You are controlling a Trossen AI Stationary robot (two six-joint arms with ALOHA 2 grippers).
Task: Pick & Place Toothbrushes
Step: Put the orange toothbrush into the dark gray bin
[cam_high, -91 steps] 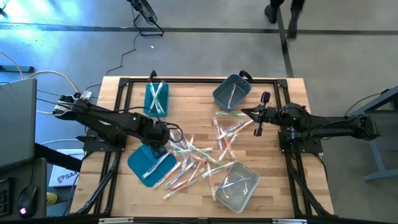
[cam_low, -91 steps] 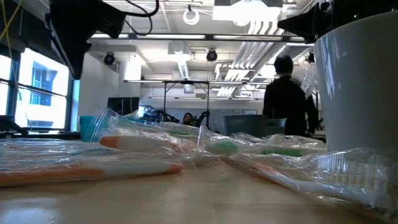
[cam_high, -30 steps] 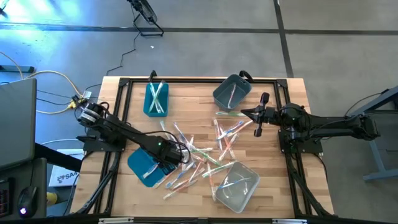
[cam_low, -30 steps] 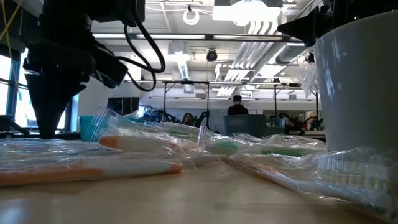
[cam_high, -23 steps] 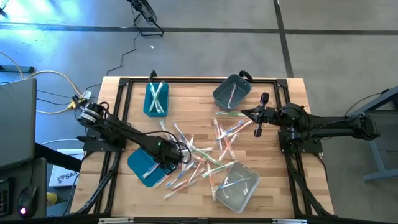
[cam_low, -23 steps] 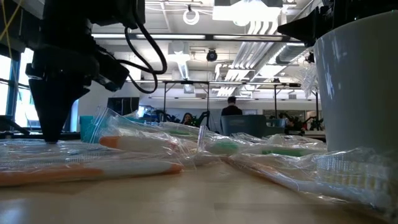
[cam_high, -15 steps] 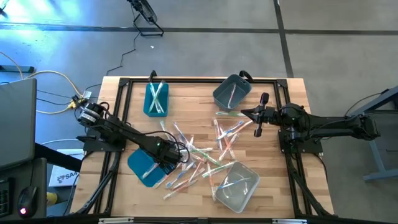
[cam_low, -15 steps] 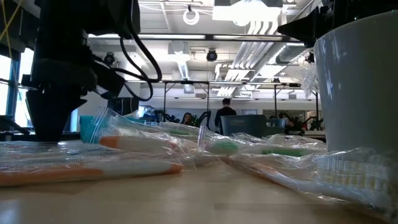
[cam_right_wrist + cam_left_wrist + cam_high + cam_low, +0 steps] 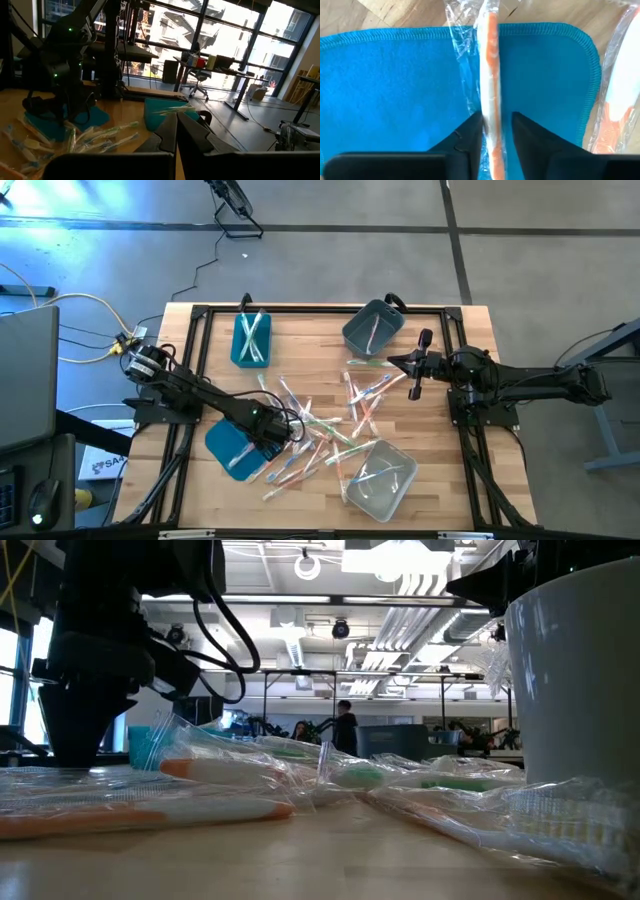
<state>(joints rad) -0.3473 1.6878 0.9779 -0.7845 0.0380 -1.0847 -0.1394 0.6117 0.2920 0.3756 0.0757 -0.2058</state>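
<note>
Left gripper (image 9: 496, 131) closing around a clear-wrapped, orange-handled toothbrush (image 9: 491, 90) on blue cloth (image 9: 395, 90), right gripper (image 9: 176, 131) shut, empty

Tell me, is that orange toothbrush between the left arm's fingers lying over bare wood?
No. In the left wrist view the wrapped orange toothbrush between the left gripper fingers lies over a blue cloth.

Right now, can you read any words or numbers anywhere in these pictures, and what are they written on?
None can be read.
A white label on the floor beside the table's left edge, in the high view, carries dark print, too small and cut off to read.
The toothbrushes, their clear wrappers, the teal bin and the blue cloth show no readable text.
</note>
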